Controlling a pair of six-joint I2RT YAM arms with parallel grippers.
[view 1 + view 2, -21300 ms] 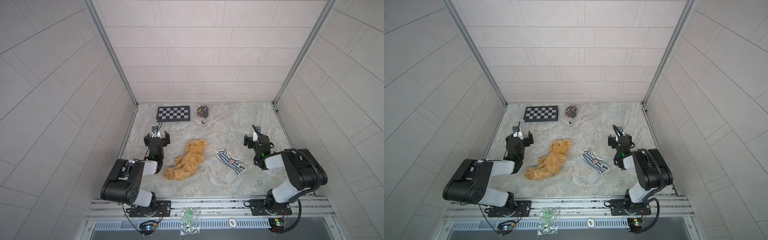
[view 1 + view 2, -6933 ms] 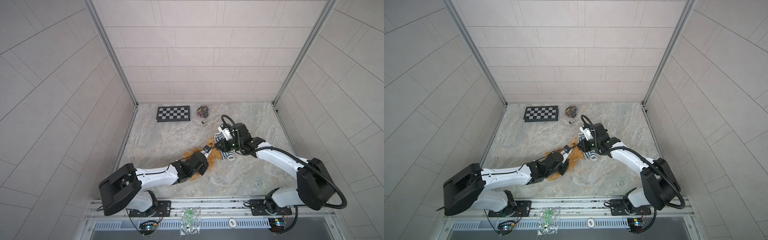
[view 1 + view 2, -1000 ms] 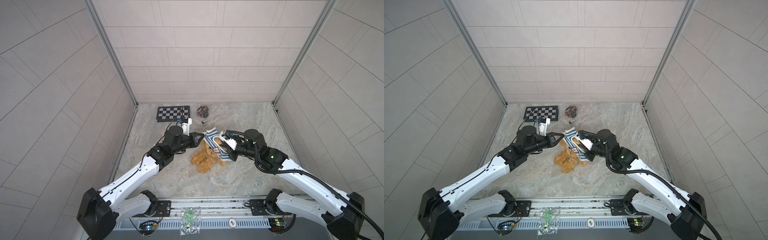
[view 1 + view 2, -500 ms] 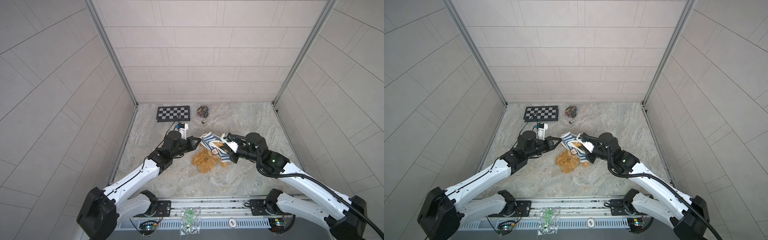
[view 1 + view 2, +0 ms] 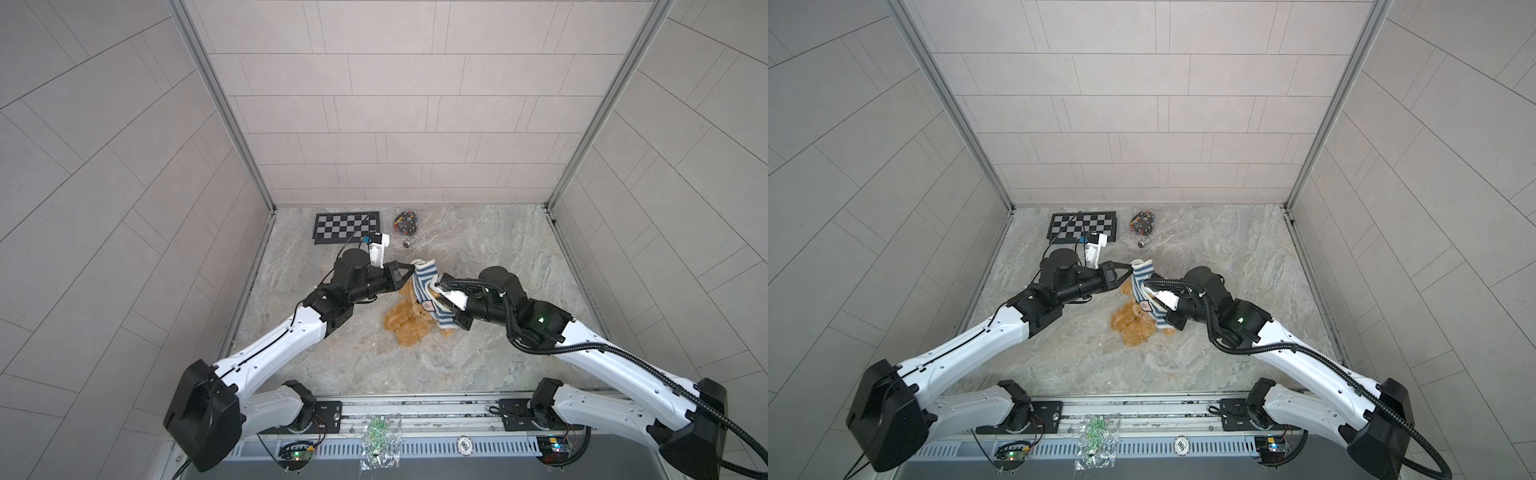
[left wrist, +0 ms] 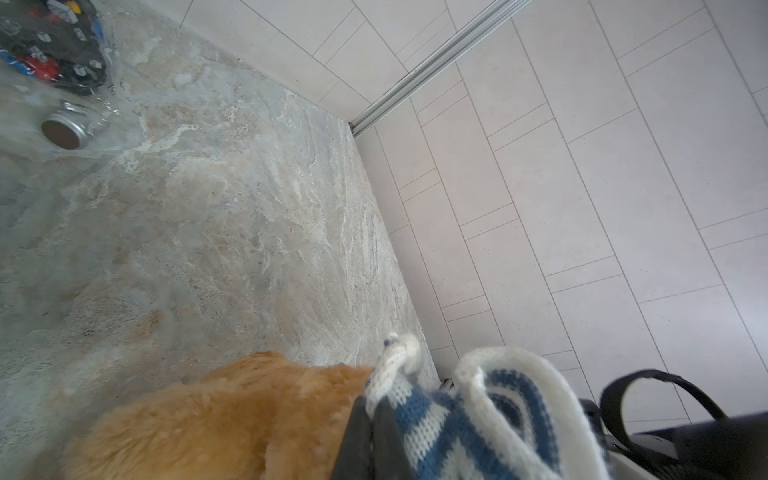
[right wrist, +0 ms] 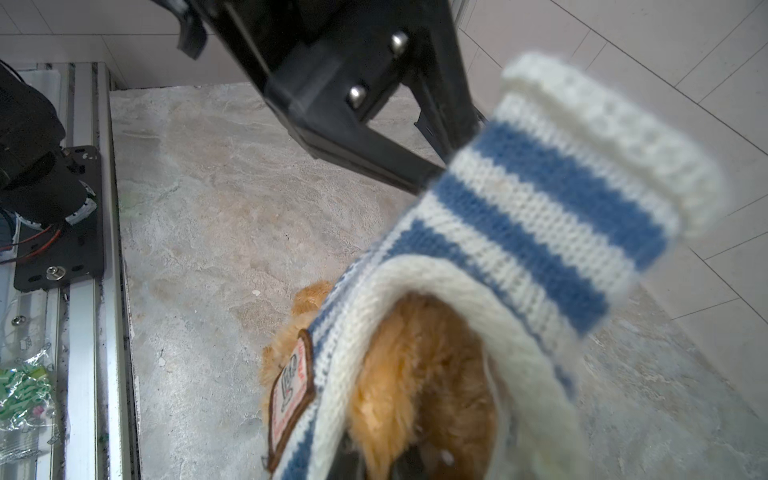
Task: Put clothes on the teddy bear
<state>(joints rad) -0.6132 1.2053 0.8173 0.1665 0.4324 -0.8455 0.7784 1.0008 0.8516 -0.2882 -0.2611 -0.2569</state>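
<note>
The teddy bear [image 5: 409,328] [image 5: 1133,328] slumps on the stone table with its head inside a blue-and-white striped shirt [image 5: 424,284] [image 5: 1142,286]. The shirt is stretched upward between both grippers. My left gripper [image 5: 412,272] [image 5: 1130,270] [image 6: 370,419] is shut on the shirt's white hem [image 6: 395,361] at its upper end. From the right, my right gripper [image 5: 442,309] [image 7: 376,463] is shut at the shirt's lower opening, its jaws mostly hidden by knit and fur. In the right wrist view the bear's fur [image 7: 415,365] fills the opening beside the chest patch [image 7: 291,386].
A checkerboard card [image 5: 347,226] lies at the back left. A bag of small colourful parts [image 5: 406,222] with a metal cap [image 5: 407,245] sits next to it. Tiled walls close in three sides. A small plastic bag [image 5: 378,432] rests on the front rail.
Both grippers keep their hold on the shirt. The bear has stayed in about the same place on the table beneath it, and the left gripper has shifted slightly.
</note>
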